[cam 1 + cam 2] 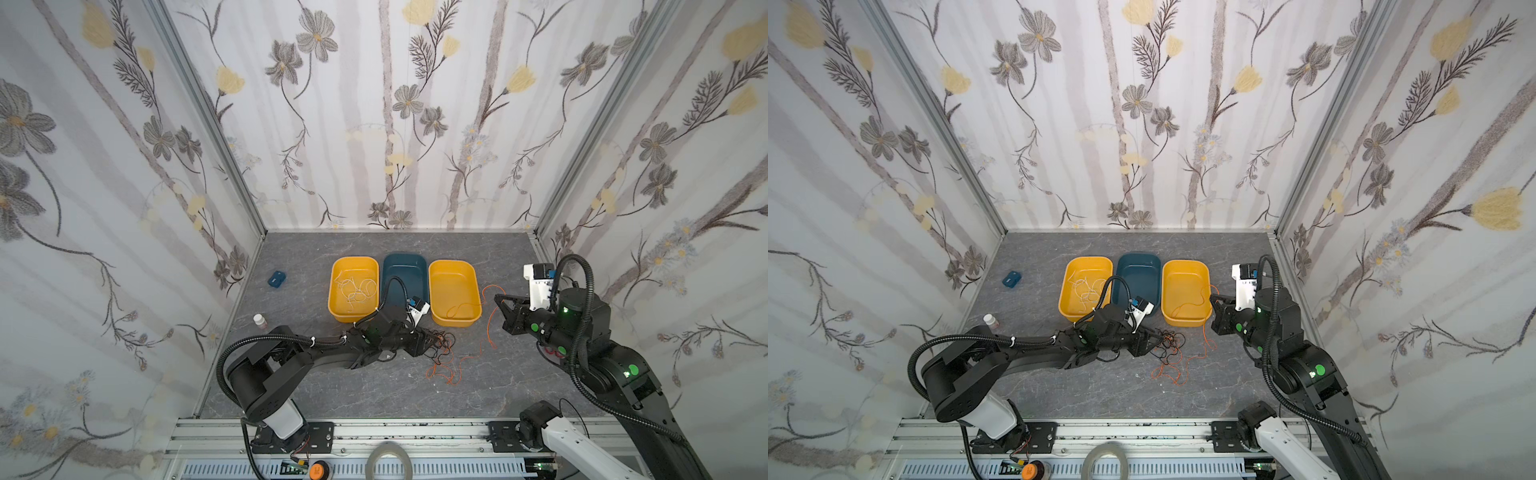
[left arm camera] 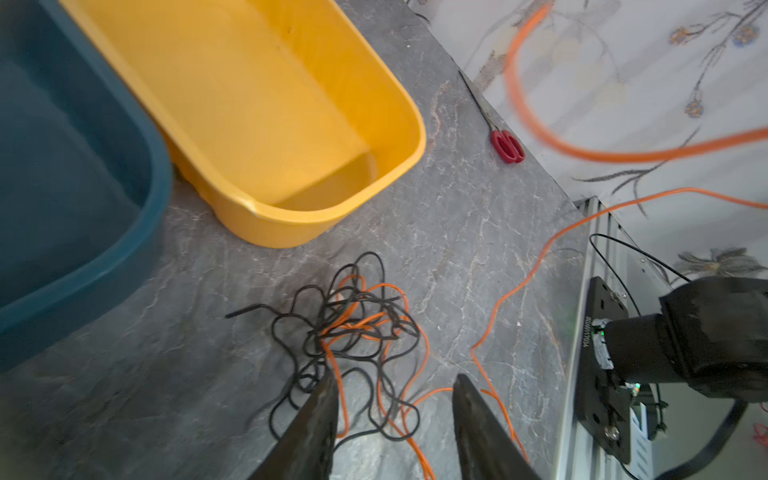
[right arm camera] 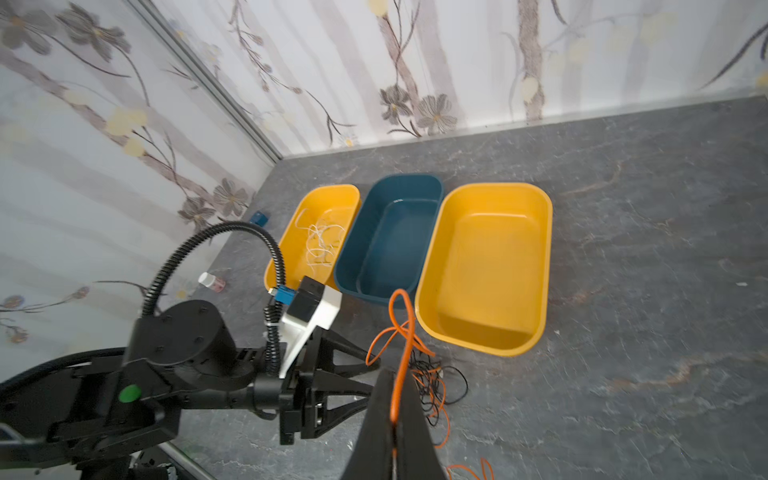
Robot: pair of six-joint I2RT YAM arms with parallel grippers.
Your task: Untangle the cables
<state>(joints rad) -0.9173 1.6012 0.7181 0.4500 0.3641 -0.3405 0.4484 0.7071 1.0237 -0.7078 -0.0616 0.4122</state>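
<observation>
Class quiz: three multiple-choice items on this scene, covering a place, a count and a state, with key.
1. The white cable lies: A. in a yellow bin; B. on the table; C. around an arm.
2. Bins in the row: A. two; B. three; C. four.
3. The right tool is: A. open; B. shut on the orange cable; C. shut on the black cable.
Key: 1 A, loops lie inside it. 2 B, blue bin between two yellow. 3 B, strand pinched in its closed jaws.
</observation>
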